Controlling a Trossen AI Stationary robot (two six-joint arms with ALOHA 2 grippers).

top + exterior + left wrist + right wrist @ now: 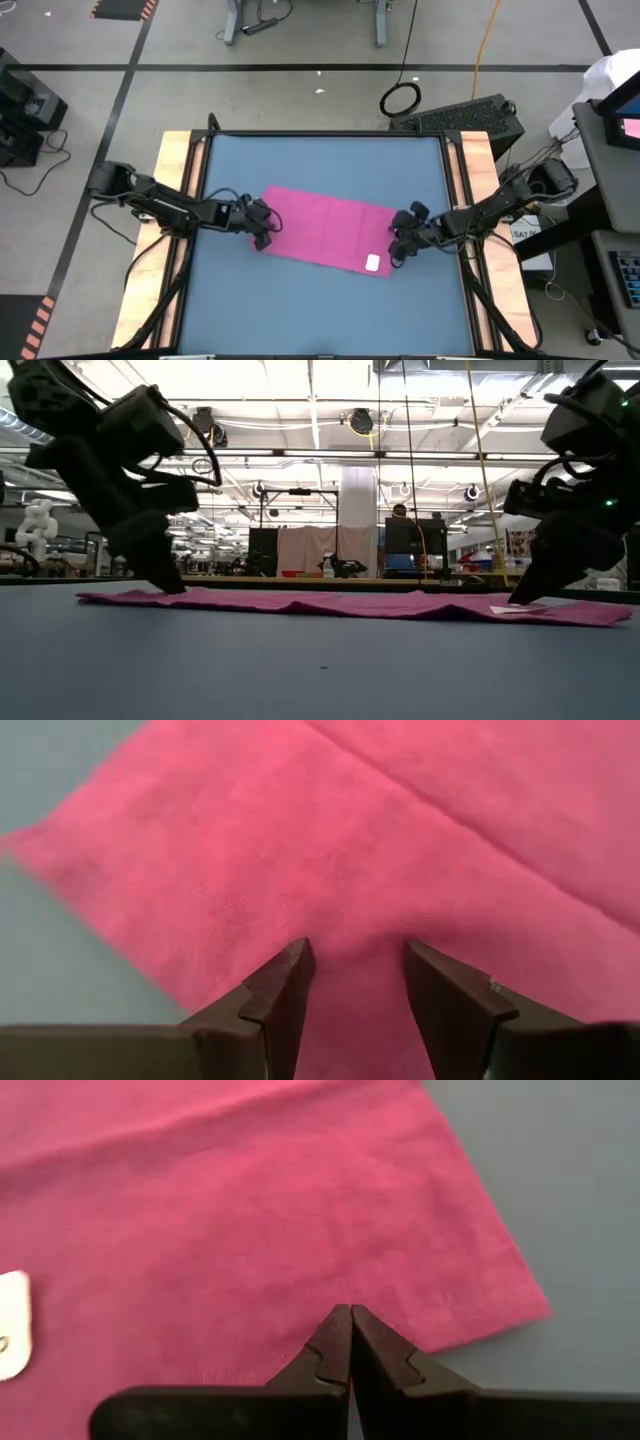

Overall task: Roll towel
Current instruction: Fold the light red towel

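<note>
The magenta-pink towel (325, 230) lies spread flat on the blue tabletop (320, 310), slanting from far left to near right. Its white tag (374, 263) is at the near right corner and also shows in the right wrist view (12, 1325). My left gripper (262, 225) is open at the towel's left short end, tips down on the cloth (355, 970). My right gripper (397, 240) is shut at the towel's right short end (350, 1315), beside the tag. My left gripper stands with both open fingertips (285, 985) on the towel's top surface just inside its left end (355, 935), slanting down from the table's left. The cloth between them looks slightly gathered and lies on the table. My right gripper has its shut fingertips (335, 1330) on the towel just inside its right short edge (400, 1295), slanting down from the table's right. Faint creases run to the tips. The towel lies flat on the table; I cannot tell how many layers are caught.
Wooden strips (175, 200) run along the table's left and right sides. There is bare blue tabletop on the near and far sides of the towel. In the low view the towel (340, 603) lies as a low flat band between the two arms.
</note>
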